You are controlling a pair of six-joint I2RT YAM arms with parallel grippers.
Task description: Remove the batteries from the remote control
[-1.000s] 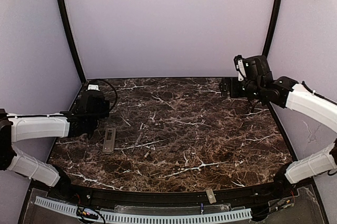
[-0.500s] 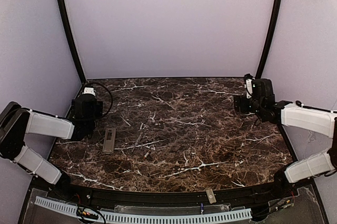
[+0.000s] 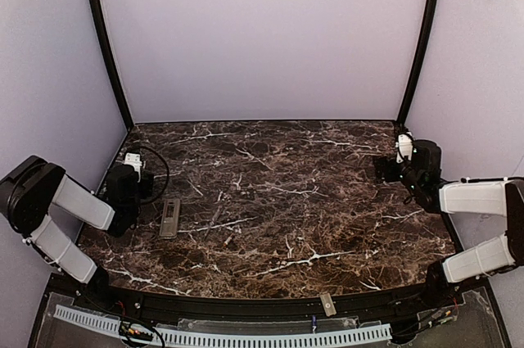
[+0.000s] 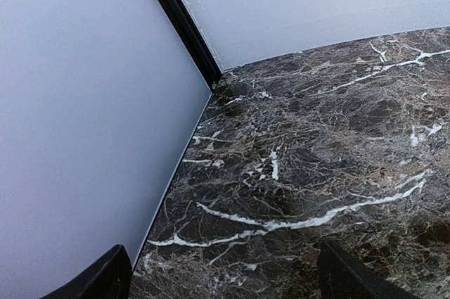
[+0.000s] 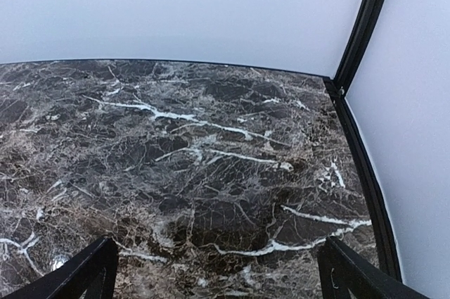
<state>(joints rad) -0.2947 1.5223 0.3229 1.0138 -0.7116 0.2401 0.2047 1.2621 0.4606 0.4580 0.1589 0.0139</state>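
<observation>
Dark brown marble veined with white forms the table (image 3: 311, 201). The remote control (image 3: 169, 218) is seen lying flat on the table's left part, close to the left edge and about midway between the near and far edges. Its long side runs from near to far. In the overhead view it appears as a slim grey strip, and which face is turned up cannot be told. Nothing is touching it.

The left arm (image 3: 78, 201) is folded at the table's left edge, with its black wrist just to the left of the remote control and apart from it. The left gripper (image 4: 225, 283) is spread wide. In the left wrist view its two dark fingers (image 4: 105, 279) are seen only at the bottom corners, and between them only bare marble is seen, beside the lilac wall (image 4: 84, 137) at the table's left edge. Nothing is held.

The right arm (image 3: 475, 198) is placed at the table's right edge, toward the far right corner and well apart from the remote control. The right gripper (image 5: 218, 278) is likewise fully spread. Its fingers (image 5: 355, 276) are seen at the bottom corners of the right wrist view with bare marble between them, and nothing is held.

A small flat grey piece (image 3: 327, 304) is seen on the black strip (image 3: 246, 305) along the table's near edge, right of the middle.
</observation>
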